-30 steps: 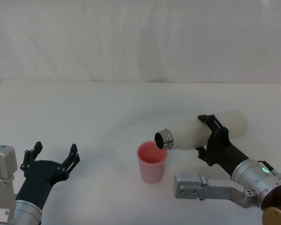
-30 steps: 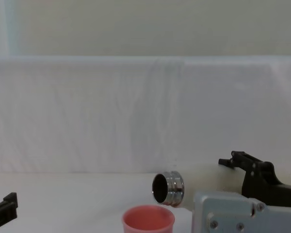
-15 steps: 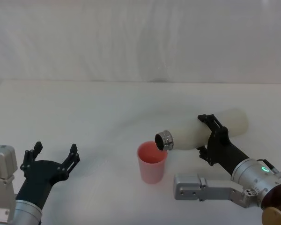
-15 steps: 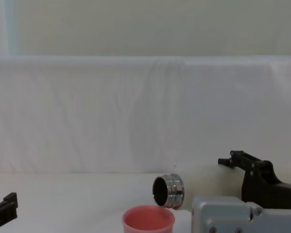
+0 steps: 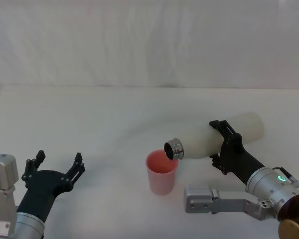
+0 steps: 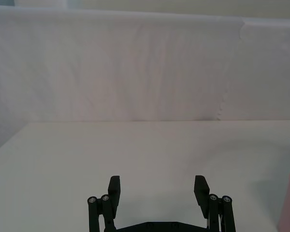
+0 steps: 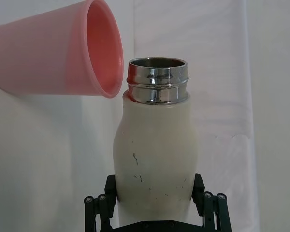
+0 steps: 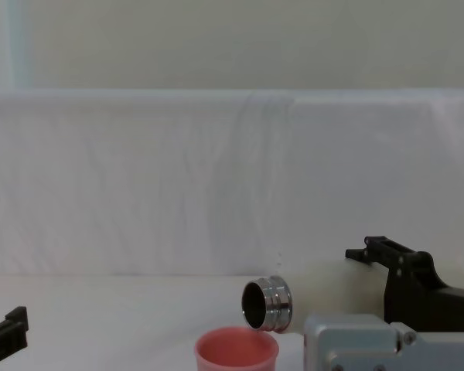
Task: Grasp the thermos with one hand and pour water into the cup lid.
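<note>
Thermos [image 5: 217,138] clamped in right pincer [image 5: 223,147], neck tipped over cup lid [image 5: 162,172].

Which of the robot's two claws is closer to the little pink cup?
The right gripper: it holds the tipped thermos whose steel mouth hangs at the pink cup's rim. The left gripper rests open, far off at the table's left side.
</note>
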Controlling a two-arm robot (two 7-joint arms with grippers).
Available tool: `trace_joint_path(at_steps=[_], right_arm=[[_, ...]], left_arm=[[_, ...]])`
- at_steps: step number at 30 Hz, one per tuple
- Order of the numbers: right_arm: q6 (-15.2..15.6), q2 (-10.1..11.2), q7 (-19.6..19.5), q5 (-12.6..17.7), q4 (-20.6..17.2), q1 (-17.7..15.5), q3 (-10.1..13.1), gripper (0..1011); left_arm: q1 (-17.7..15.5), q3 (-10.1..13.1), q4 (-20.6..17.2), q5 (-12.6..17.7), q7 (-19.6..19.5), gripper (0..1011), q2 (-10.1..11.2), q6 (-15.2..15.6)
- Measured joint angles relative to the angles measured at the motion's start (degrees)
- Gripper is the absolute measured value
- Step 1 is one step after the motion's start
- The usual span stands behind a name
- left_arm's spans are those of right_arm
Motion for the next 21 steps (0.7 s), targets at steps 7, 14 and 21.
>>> trace_joint_path(at_steps=[7, 14, 21], right_arm=[[0.1, 0.2, 0.1, -0.5, -0.1, 0.2, -0.2, 951], [0.2, 0.3, 0.2, -1.0, -0.1, 0.5, -0.5, 951], [0.4, 0.5, 0.2, -1.6, -0.1, 0.6, -0.7, 951]], left_arm=[[0.0, 0.0, 0.0, 0.0, 0.0, 1001, 0.0, 0.0], [0.0, 0.0, 0.0, 0.0, 0.0, 1001, 0.0, 0.0], [0.0, 0.0, 0.0, 0.0, 0.0, 1001, 0.0, 0.0]])
